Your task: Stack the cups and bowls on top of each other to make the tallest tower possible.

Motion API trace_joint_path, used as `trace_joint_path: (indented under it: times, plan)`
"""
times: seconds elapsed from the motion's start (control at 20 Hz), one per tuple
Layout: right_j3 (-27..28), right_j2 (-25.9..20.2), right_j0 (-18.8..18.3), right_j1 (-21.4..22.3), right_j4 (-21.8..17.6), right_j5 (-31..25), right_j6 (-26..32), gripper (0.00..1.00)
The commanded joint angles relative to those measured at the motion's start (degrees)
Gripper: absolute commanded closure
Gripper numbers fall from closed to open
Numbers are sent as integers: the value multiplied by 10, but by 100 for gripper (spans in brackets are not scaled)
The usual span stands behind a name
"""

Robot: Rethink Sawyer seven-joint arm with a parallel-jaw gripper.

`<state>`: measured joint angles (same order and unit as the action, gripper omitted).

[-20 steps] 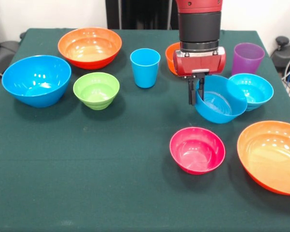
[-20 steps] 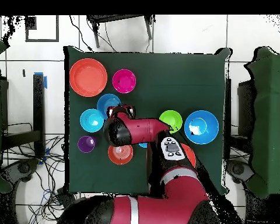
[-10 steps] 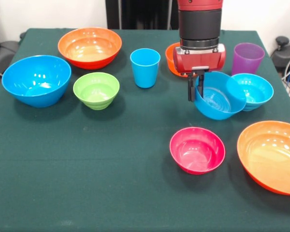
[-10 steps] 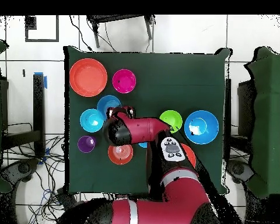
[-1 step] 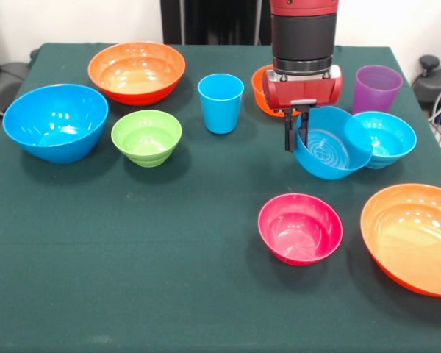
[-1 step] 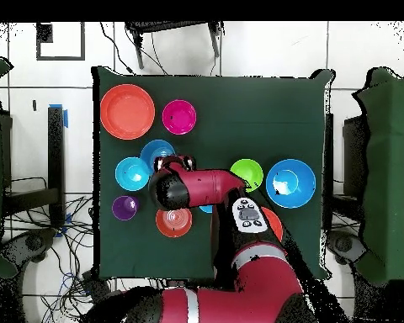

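My gripper (image 5: 295, 140) is shut on the near-left rim of a blue bowl (image 5: 332, 152), which hangs tilted just above the cloth and leans against a cyan bowl (image 5: 389, 134). From overhead the gripper (image 6: 168, 161) sits at the edge of this blue bowl (image 6: 154, 150). A pink bowl (image 5: 300, 228) stands in front of it. The purple cup (image 5: 376, 88) is at the back right and the light blue cup (image 5: 220, 103) at the back middle. No tower is in view; every bowl and cup stands singly.
A big orange bowl (image 5: 411, 237) sits at the right edge and another (image 5: 136, 70) at the back left. A large blue bowl (image 5: 55, 121) and a green bowl (image 5: 145, 137) stand on the left. A small orange bowl (image 5: 262, 84) is behind my arm.
The gripper has moved a little with the blue bowl, which now hangs more tilted against the cyan bowl. Nothing else has moved.
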<state>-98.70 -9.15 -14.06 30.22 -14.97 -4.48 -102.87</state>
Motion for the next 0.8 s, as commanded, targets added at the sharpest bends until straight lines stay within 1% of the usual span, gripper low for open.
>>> trace_joint_path:
  times: [0.05,0.25,0.8]
  plan:
    - [34,-56,3,-1,-2,-86,-9,100]
    - [51,-60,3,1,3,-106,-4,100]
    - [68,-66,2,7,4,-133,-3,100]
